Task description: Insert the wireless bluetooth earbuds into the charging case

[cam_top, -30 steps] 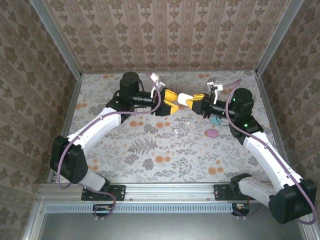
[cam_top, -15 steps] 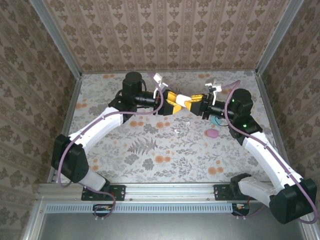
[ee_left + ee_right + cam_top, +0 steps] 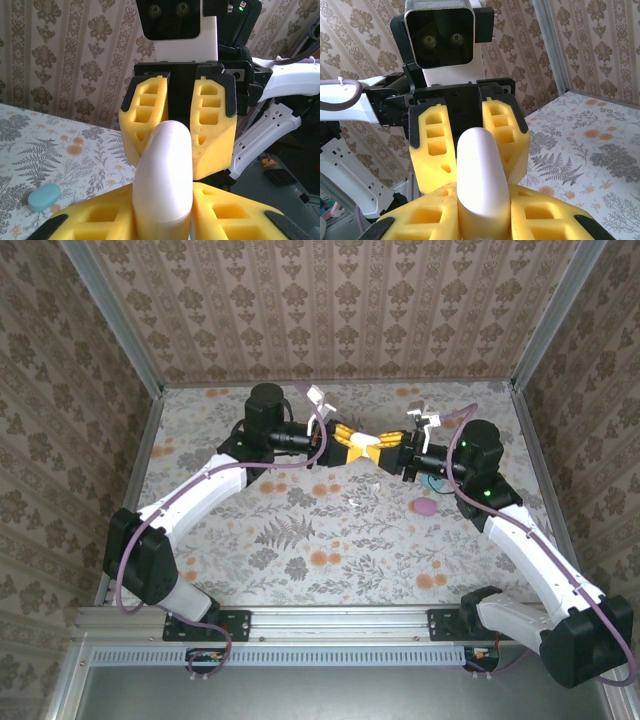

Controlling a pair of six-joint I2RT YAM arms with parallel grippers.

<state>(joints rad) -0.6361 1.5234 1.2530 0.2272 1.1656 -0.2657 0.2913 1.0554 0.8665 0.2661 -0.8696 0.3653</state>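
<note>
We see white charging case (image 3: pixel 162 180): smooth, rounded pebble | left fingers (image 3: pixel 232 217) clamp one end | right fingers (image 3: pixel 547 216) clamp the other

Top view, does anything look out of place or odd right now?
Nothing spilled or damaged. Oddly, the left pincer and right pincer both clamp the same white case, held above the table. A tiny white piece lies loose below them, too small to identify.

The case (image 3: pixel 162 175) is plain white, and the left gripper (image 3: pixel 162 210) and right gripper (image 3: pixel 482 200) have yellow fingers with black mounts. The tabletop (image 3: pixel 300 540) is pale, printed with grey fern leaves and orange blossoms. One small case (image 3: pixel 424 506) on it is pink and another (image 3: pixel 44 196) is teal, and the walls (image 3: pixel 330 310) have beige damask wallpaper.
</note>
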